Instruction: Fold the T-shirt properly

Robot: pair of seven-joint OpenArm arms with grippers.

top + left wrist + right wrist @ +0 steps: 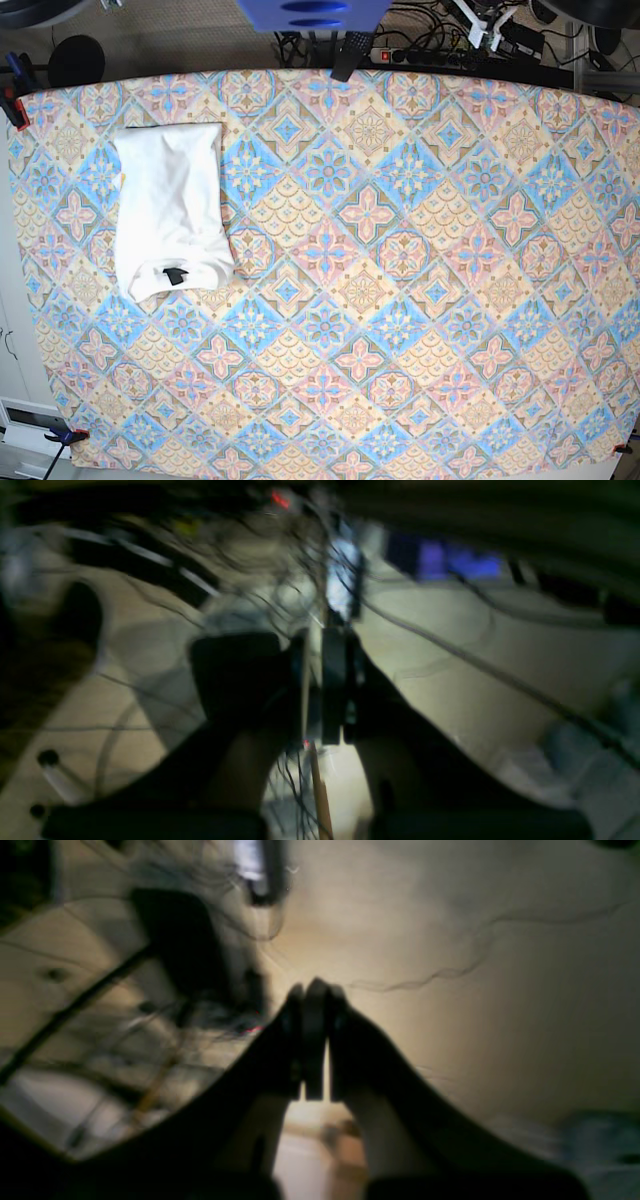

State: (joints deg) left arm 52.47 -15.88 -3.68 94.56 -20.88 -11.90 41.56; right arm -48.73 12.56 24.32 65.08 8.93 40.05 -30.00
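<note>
The T-shirt (170,205) lies folded into a white rectangle at the far left of the patterned tablecloth (400,300), plain side up. Its small black neck label (175,275) shows at the near end. Only part of each arm appears in the base view. In the blurred left wrist view, my left gripper (320,645) points away from the table at a cluttered, dim room, its fingers pressed nearly together with nothing between them. My right gripper (314,990) is likewise raised against a pale surface, shut and empty. The T-shirt is not in either wrist view.
A power strip with cables (450,55) runs along the table's far edge. A blue block (312,12) overhangs the top middle. A black round object (75,60) sits beyond the far left corner. Clamps (12,100) hold the cloth at the corners.
</note>
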